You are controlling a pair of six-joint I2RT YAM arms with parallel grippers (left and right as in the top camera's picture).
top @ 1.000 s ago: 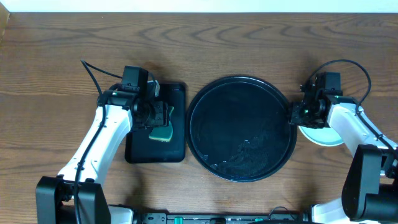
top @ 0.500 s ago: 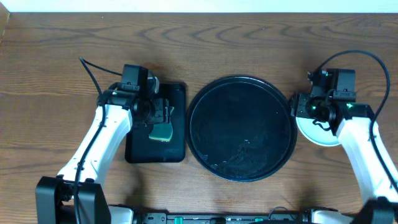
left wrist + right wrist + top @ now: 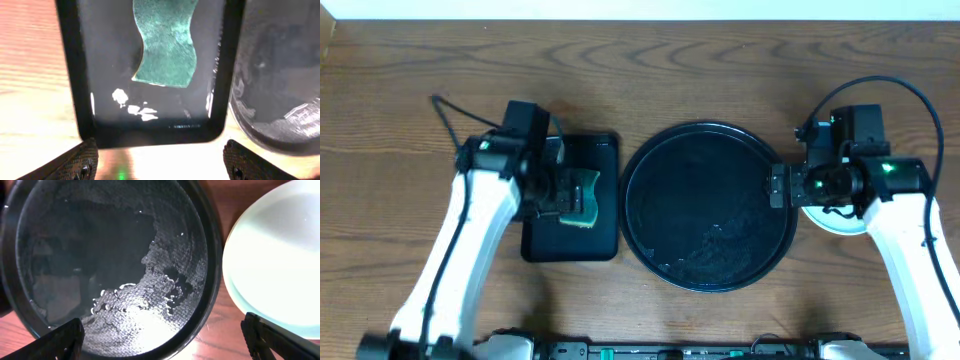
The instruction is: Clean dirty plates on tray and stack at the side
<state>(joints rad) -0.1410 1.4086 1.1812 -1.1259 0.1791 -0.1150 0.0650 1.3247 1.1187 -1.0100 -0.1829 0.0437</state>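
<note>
- Starting at the 9 o'clock side of the wooden table, we see the left gripper hovering over the rectangular black tray. Its fingers are spread wide in the wrist view and grip nothing.
- A green sponge lies inside that tray, toward 3 o'clock of its middle.
- At the centre we find the round black tray, its glossy floor glinting toward 6 o'clock.
- Over that tray's 3 o'clock rim hangs the right gripper, fingers wide apart with nothing between them.
- A pale mint-white plate lies on the table at 3 o'clock of the round tray, just beside its rim and partly under the right arm. We cannot tell how many are stacked there.
</note>
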